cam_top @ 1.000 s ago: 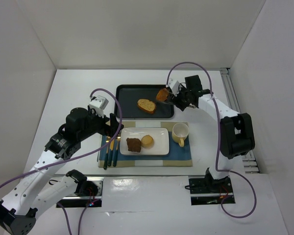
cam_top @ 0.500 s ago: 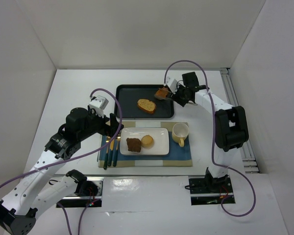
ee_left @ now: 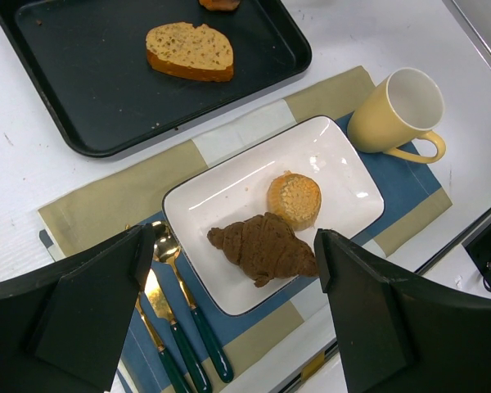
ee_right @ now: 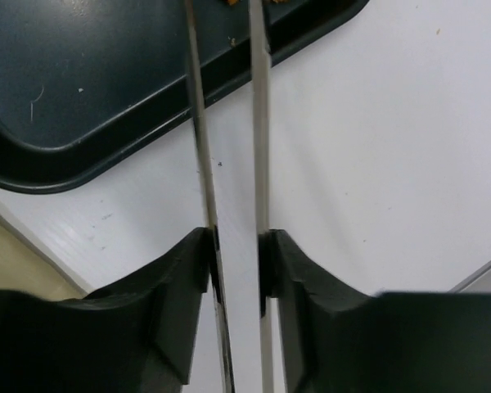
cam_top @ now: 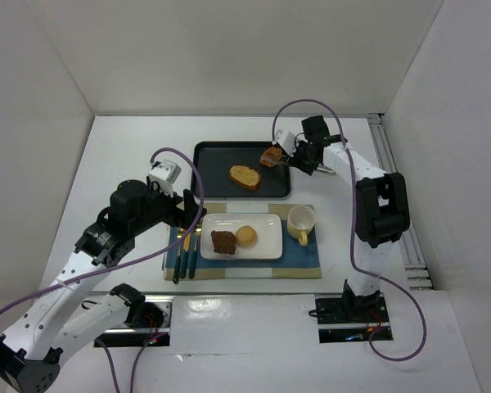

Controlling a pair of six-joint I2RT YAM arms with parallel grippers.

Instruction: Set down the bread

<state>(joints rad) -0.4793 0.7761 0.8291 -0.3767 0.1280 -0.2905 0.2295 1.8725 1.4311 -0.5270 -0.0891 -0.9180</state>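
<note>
**Top external.**
- Right claw (cam_top: 309,154): pressed shut on a pair of tongs (cam_top: 290,159). The tongs pinch a toasted piece of bread (cam_top: 270,155) at the far right corner of the black tray (cam_top: 203,149). We cannot tell whether the bread hangs clear or touches the tray.
- Change over the last second: the right forearm has folded in and the bread has crept slightly toward the tray's back edge. It has not been let go.
- A pale slice (cam_top: 245,177) lies mid-tray.
- Left claw (cam_top: 192,217): unmoved, near the white plate (cam_top: 266,237) on the worktop (cam_top: 131,147).

**Left wrist.**
- The left claw is spread wide and empty over the plate.
- The plate carries a croissant (ee_left: 262,248) and a muffin (ee_left: 295,199). A yellow mug (ee_left: 393,110) stands just beside it.
- The bread shows only as an orange sliver at the top edge.

**Right wrist.**
- Two thin tong blades run from between the fingers out over the tray's rim. Their tips are cut off by the frame.

We judge the placing not yet done. The bread is well apart from the plate, and its target is unclear.
</note>
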